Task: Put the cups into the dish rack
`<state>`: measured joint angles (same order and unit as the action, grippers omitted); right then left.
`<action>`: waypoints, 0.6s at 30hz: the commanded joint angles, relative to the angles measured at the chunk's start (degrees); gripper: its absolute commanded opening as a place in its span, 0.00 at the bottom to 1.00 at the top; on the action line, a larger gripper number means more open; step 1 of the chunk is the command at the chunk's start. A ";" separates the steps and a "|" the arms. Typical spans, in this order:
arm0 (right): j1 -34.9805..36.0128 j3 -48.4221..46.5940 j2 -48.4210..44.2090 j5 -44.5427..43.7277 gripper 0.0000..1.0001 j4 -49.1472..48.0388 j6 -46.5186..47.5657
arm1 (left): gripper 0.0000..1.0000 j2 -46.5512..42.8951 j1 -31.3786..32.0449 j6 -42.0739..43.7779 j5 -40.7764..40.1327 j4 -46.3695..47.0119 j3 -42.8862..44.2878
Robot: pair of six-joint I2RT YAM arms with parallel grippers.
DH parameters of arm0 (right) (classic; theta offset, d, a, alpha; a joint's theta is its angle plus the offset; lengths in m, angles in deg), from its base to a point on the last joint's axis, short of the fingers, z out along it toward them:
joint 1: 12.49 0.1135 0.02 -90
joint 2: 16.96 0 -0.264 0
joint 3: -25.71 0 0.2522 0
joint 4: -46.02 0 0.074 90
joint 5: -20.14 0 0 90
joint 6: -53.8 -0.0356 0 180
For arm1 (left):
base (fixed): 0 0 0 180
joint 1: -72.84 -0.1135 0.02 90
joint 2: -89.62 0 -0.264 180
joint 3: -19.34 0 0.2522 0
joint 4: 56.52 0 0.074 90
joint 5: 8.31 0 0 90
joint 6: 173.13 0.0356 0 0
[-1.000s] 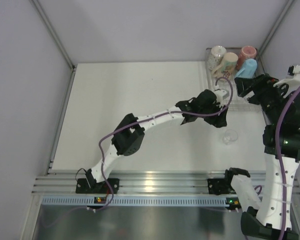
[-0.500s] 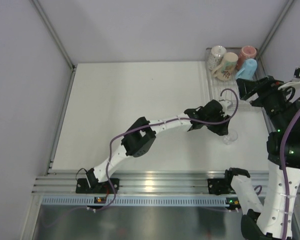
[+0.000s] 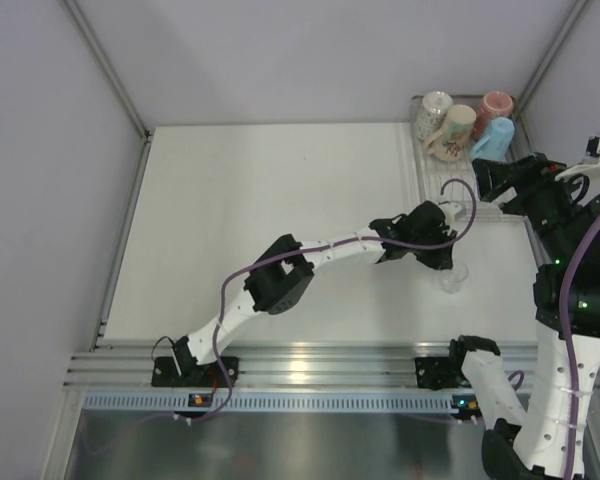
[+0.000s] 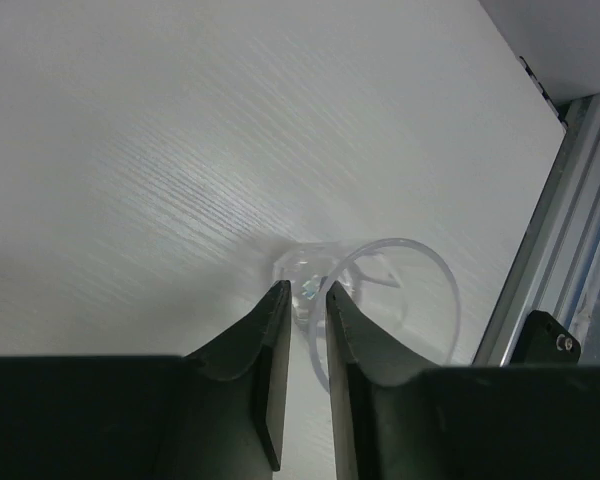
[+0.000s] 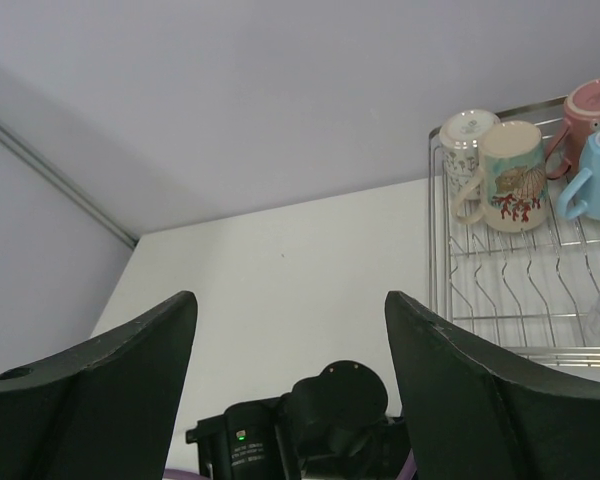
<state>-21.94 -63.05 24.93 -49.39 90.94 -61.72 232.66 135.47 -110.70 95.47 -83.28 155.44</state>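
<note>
Top, rack (image 3: 435, 185): far right corner of the table (image 3: 260, 200), a clear glass on the wire floor at the right of its near end.
Top, mugs: all four crowd the rack's far end; white mug (image 3: 435, 108) far left, cream mug (image 3: 458, 125) just beside it, red mug (image 3: 496, 104) far right, blue mug (image 3: 494, 135) just near of the red one.
Top, left arm (image 3: 280, 280): stretched across the table toward the right.
Top, left claw (image 3: 448, 264): low over a clear glass (image 3: 453, 279) on the table, near of the rack.
Top, right claw (image 3: 488, 182): above the rack's right side, near of the blue mug.
Left wrist, left fingers (image 4: 270, 380): close together, a thin gap between them, their tips at the glass, a glint of it in the gap; cannot tell whether they pinch it.
Left wrist, glass: on the white table, beside the metal edge rail (image 4: 555, 260).
Right wrist, right fingers (image 5: 130, 370): spread wide apart, nothing between them.
Right wrist, mugs: white and cream touching at the rack's far left; red and blue at the frame's right edge.
</note>
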 commanded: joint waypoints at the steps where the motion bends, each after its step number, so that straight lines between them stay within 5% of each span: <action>1: 0.75 0.38 -0.49 -0.43 0.76 -0.75 0.56 | 0.23 -1.36 0.21 -1.86 3.61 4.37 -0.88; 4: 0.75 1.26 -0.49 -0.26 0.76 -1.36 0.38 | 0.00 -2.76 0.04 -3.44 5.64 5.34 -3.33; 9: 0.75 7.67 -0.93 4.57 0.77 -8.90 -2.77 | 0.00 -12.77 -2.33 -10.29 11.35 17.88 -17.55; 13: 0.75 13.47 -1.11 13.34 0.78 -18.48 -8.56 | 0.00 -24.46 -7.59 -20.56 16.01 36.96 -38.61; 18: 0.93 23.66 -0.93 18.64 0.83 -30.97 -15.69 | 0.00 -38.42 -13.49 -27.35 17.42 54.78 -52.98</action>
<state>-21.86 -42.96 24.21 -36.58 72.23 -71.42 205.78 125.16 -131.00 110.20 -50.14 106.79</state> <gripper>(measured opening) 0.820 0.067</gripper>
